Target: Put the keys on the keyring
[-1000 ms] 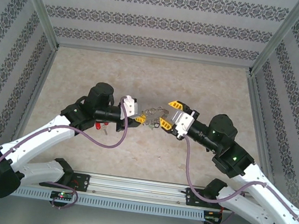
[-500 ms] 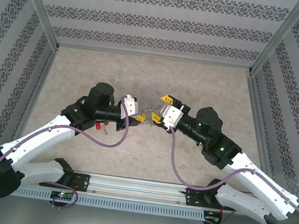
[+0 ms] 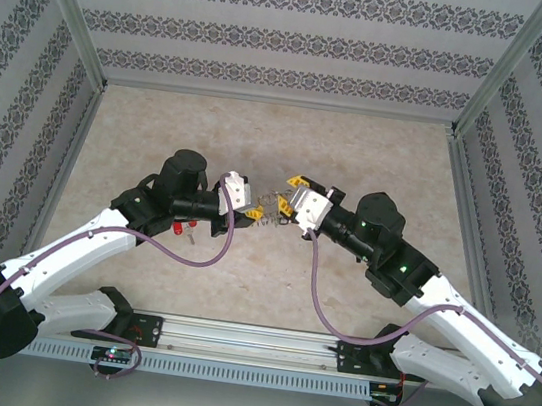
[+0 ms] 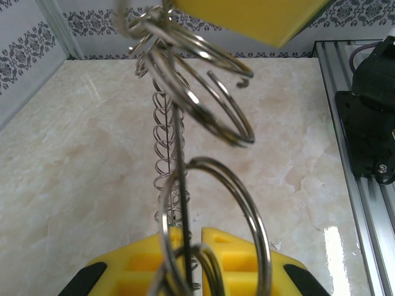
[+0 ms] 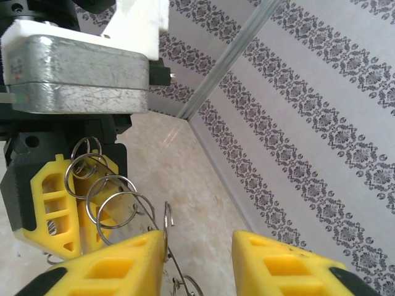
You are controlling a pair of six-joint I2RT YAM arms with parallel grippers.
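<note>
Since the left gripper (image 4: pixel 188 243) was clenched on the keyring (image 4: pixel 162 148), holding it off the table (image 3: pixel 358 155) between both arms, the right gripper (image 5: pixel 197 243) needed to square up. Its jaws stood apart, with the loose split rings (image 4: pixel 247 126) brushing one finger. The red keys (image 3: pixel 180 231) lay under the left arm, not yet threaded. My call: keep the left grip firm and pry one coil gently.

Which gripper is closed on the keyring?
The left gripper: it pinches the keyring, while the right gripper has its jaws apart.
</note>
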